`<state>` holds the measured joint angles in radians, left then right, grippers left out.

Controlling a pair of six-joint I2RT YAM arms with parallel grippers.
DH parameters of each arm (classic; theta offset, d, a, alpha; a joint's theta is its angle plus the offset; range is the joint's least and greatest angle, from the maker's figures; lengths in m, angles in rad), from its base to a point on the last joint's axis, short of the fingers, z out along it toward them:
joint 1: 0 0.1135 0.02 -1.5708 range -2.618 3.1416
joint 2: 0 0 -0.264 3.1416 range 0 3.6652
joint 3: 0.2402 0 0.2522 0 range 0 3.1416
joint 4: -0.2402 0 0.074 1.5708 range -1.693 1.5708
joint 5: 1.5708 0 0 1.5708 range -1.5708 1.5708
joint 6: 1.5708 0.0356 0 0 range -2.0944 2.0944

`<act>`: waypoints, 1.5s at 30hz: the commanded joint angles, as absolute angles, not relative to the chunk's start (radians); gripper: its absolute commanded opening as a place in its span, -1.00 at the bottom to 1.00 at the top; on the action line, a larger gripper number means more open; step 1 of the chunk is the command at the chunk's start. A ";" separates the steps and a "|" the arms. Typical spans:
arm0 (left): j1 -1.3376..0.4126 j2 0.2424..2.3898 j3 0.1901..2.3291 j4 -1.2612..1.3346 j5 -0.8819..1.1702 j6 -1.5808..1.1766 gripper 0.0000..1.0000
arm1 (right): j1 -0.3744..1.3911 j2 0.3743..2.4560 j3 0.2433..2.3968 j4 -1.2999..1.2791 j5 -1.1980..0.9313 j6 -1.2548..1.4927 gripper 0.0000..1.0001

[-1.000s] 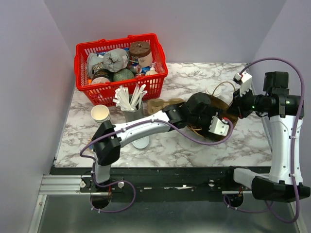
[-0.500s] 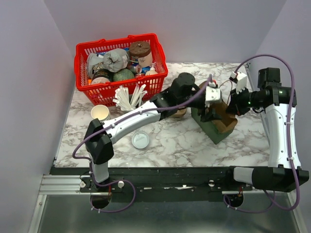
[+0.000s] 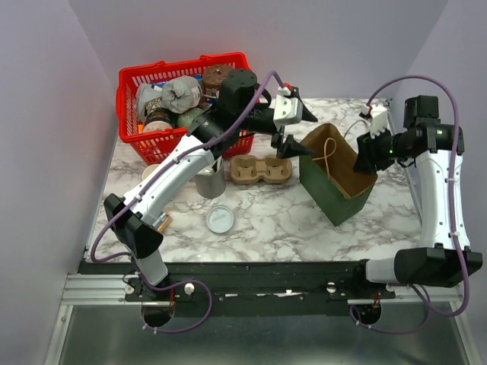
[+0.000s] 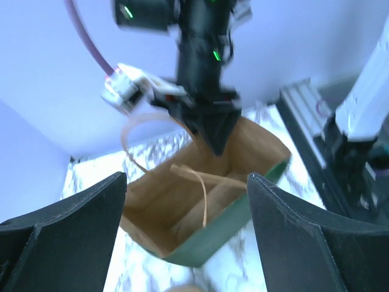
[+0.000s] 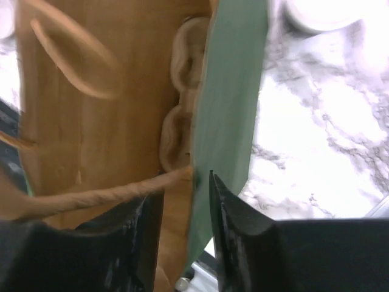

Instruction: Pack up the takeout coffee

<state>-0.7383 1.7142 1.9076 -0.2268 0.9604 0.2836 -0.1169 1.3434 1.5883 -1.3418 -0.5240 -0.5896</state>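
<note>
Operator: Position of the coffee?

Technician: It shows in the right wrist view only, as a white rounded top cut off by the upper edge of the frame. It stands on the desk just beside the green outer wall of the bag, outside it. In the top view the raised bag hides it. The cup body cannot be made out in any view.

Operator: State of each end effector?

Technician: The left end effector has its fingers wide apart and holds nothing. It hangs above the desk at the bag's rim, on the basket side. The right end effector is open around the opposite rim of the bag, with one finger on the brown inside and one on the green outside. A paper handle strip ends at that point.

Operator: Bag condition?

Technician: The mouth is open toward the left end effector. The left wrist view is blurred, and the only thing it shows inside is a handle loop.

Operator: Other obstructions?

Technician: The carrier lies just beside the bag. The loose lid lies apart, nearer the arm bases. The left arm crosses the grey pot and the front of the basket, so parts of both are covered.
</note>
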 commanded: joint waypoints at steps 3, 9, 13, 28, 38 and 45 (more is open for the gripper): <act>-0.750 1.658 1.801 -0.488 0.922 0.523 0.75 | -0.114 1.353 1.853 -1.526 -0.390 -0.558 0.46; -0.750 1.621 1.675 -0.327 0.874 0.413 0.75 | -0.114 1.306 1.950 -1.526 -0.373 -0.566 0.57; -0.750 1.626 1.645 -0.250 0.848 0.336 0.75 | -0.114 1.230 1.800 -1.526 -0.465 -0.597 0.52; -0.721 1.514 1.526 -0.290 0.758 0.343 0.75 | -0.086 1.350 1.680 -1.490 -0.623 -0.664 0.45; -0.678 1.453 1.496 -0.387 0.690 0.410 0.75 | 0.000 1.390 1.689 -1.505 -0.601 -0.657 0.32; -0.658 1.427 1.477 -0.385 0.686 0.410 0.75 | 0.017 1.364 1.756 -1.523 -0.529 -0.606 0.32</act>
<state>-0.6666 1.4643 1.4895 -0.3656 0.7086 0.3962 0.0082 1.3964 1.6909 -1.3415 -0.5785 -0.6437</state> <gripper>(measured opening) 0.873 0.666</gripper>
